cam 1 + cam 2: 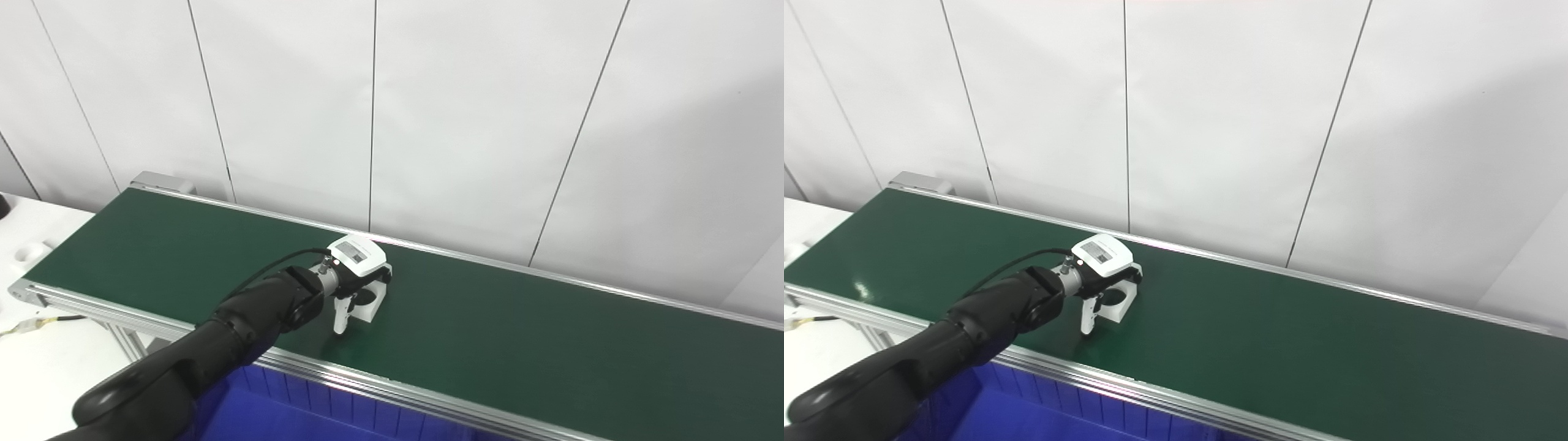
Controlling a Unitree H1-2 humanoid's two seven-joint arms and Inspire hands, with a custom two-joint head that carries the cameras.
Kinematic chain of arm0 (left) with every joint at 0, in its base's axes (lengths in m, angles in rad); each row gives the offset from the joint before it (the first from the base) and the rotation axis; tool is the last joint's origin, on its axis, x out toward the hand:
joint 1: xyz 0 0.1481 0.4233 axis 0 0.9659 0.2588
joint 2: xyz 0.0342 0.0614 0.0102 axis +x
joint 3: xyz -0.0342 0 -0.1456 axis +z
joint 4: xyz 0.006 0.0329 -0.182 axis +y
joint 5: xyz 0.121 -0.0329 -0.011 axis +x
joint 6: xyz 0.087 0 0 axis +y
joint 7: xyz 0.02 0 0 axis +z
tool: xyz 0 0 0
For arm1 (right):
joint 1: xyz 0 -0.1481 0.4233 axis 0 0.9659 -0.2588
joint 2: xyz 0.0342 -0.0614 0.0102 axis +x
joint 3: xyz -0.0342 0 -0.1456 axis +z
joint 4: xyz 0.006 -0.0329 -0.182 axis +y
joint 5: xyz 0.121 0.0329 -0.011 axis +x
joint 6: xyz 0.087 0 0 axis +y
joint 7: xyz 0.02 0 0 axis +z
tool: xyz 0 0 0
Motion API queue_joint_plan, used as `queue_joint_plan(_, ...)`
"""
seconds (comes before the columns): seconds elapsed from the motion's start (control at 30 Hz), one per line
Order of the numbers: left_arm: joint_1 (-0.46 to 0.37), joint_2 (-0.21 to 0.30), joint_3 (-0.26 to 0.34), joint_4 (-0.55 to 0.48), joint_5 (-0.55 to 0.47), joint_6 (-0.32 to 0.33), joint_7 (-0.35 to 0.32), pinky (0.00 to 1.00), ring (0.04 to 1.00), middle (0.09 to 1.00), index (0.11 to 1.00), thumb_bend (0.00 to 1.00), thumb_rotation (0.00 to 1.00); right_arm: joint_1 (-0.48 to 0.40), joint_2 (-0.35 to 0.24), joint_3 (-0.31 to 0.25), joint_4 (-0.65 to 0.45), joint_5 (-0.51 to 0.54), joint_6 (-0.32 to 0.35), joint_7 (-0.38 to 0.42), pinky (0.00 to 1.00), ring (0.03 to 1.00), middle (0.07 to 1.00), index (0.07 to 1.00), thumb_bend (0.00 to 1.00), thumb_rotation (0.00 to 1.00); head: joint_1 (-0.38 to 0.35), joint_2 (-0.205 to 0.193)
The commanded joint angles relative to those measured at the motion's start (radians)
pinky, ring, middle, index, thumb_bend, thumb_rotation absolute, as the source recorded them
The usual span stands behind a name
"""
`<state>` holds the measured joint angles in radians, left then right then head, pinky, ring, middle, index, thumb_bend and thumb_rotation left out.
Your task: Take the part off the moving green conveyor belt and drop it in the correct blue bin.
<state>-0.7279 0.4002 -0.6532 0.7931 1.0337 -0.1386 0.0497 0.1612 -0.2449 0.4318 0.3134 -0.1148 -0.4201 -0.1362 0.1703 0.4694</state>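
The green conveyor belt [520, 343] runs from the back left to the front right. A small white part [371, 304] with a dark round hole stands on it near the middle. My left hand [358, 275], with a white labelled back, reaches in from the lower left and sits over the part. Its dark fingers curl over the top of the part, and its white thumb [340, 316] points down on the near side, so the part is enclosed. The part's underside seems to touch the belt. My right hand is out of view. A blue bin [294, 416] lies below the belt's near rail.
The belt's aluminium near rail [398, 392] stands between the green surface and the bin. A white table [37, 361] with a cable [37, 323] lies at the left. White wall panels close off the far side.
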Motion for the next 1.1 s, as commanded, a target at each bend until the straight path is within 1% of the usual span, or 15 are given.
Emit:
queue_joint_plan(0.0,-0.040,0.014,0.004,0.039,0.009,0.000,0.084,0.38,0.399,0.489,0.539,0.53,0.00,-0.002,-0.003,0.001,-0.028,-0.003,-0.050,-0.013,0.88,0.939,0.973,0.978,0.91,0.94,0.001,0.000)
queue_joint_plan(0.03,-0.043,0.013,0.004,0.040,0.003,-0.002,0.071,0.38,0.394,0.484,0.538,0.52,0.00,-0.003,-0.003,0.001,-0.027,-0.003,-0.050,-0.013,0.88,0.939,0.973,0.978,0.91,0.94,0.002,-0.001)
queue_joint_plan(0.1,-0.048,0.011,0.004,0.042,-0.006,-0.002,0.052,0.42,0.413,0.475,0.521,0.51,0.00,-0.004,-0.003,0.002,-0.025,-0.004,-0.050,-0.014,0.88,0.938,0.972,0.977,0.92,0.95,0.002,-0.002)
queue_joint_plan(0.13,-0.051,0.010,0.004,0.042,-0.011,-0.003,0.043,0.42,0.407,0.466,0.525,0.50,0.00,-0.005,-0.002,0.002,-0.025,-0.003,-0.050,-0.013,0.88,0.937,0.971,0.977,0.92,0.95,0.002,-0.001)
queue_joint_plan(0.27,-0.054,0.011,0.009,0.035,-0.026,-0.011,0.044,0.36,0.390,0.453,0.526,0.50,0.00,-0.006,0.001,0.003,-0.024,-0.005,-0.050,-0.015,0.87,0.935,0.972,0.977,0.93,0.95,0.000,-0.002)
queue_joint_plan(0.47,-0.063,0.010,0.012,0.025,-0.036,-0.018,0.042,0.40,0.410,0.480,0.513,0.50,0.00,-0.010,0.003,0.004,-0.019,0.001,-0.050,-0.012,0.88,0.936,0.971,0.977,0.93,0.95,0.003,-0.005)
queue_joint_plan(0.63,-0.069,0.020,0.020,-0.051,-0.042,-0.015,-0.013,0.42,0.429,0.503,0.497,0.50,0.00,-0.011,0.003,0.005,-0.019,0.004,-0.050,-0.012,0.88,0.937,0.973,0.978,0.93,0.95,0.004,0.006)
queue_joint_plan(0.7,-0.067,0.031,0.028,-0.103,-0.048,-0.029,-0.032,0.43,0.442,0.523,0.478,0.50,0.00,-0.011,0.001,0.006,-0.022,0.003,-0.050,-0.012,0.88,0.936,0.972,0.980,0.92,0.95,0.004,0.006)
queue_joint_plan(0.73,-0.064,0.039,0.035,-0.140,-0.052,-0.034,-0.045,0.44,0.448,0.522,0.474,0.50,0.00,-0.010,0.001,0.005,-0.026,0.004,-0.050,-0.010,0.88,0.933,0.971,0.980,0.92,0.95,0.004,0.024)
queue_joint_plan(0.83,-0.041,0.059,0.071,-0.307,-0.065,-0.009,-0.118,0.42,0.433,0.498,0.495,0.50,0.00,-0.007,-0.001,0.004,-0.036,-0.002,-0.050,-0.009,0.86,0.932,0.971,0.986,0.93,0.96,0.005,0.032)
queue_joint_plan(0.9,-0.022,0.067,0.102,-0.404,-0.081,-0.013,-0.137,0.41,0.420,0.485,0.509,0.50,0.00,-0.007,-0.001,0.001,-0.040,0.002,-0.050,-0.005,0.87,0.935,0.972,0.989,0.94,0.97,0.012,0.048)
queue_joint_plan(0.97,-0.002,0.073,0.132,-0.505,-0.096,-0.002,-0.181,0.40,0.426,0.476,0.511,0.50,0.00,-0.006,-0.002,-0.004,-0.049,0.004,-0.050,-0.001,0.87,0.936,0.973,0.990,0.93,0.97,0.021,0.065)
queue_joint_plan(1.0,0.012,0.076,0.148,-0.564,-0.100,0.007,-0.206,0.40,0.431,0.474,0.510,0.50,0.00,-0.005,-0.004,-0.006,-0.056,0.006,-0.050,0.003,0.87,0.936,0.973,0.989,0.93,0.97,0.032,0.084)
queue_joint_plan(1.03,0.023,0.077,0.161,-0.604,-0.101,0.013,-0.225,0.40,0.438,0.488,0.496,0.50,0.00,-0.004,-0.004,-0.008,-0.060,0.007,-0.050,0.007,0.88,0.939,0.976,0.993,0.92,0.97,0.032,0.084)
queue_joint_plan(1.07,0.035,0.078,0.178,-0.654,-0.111,0.024,-0.251,0.41,0.440,0.491,0.494,0.50,0.00,-0.003,-0.006,-0.009,-0.067,0.005,-0.050,0.008,0.88,0.940,0.977,0.995,0.92,0.97,0.044,0.105)
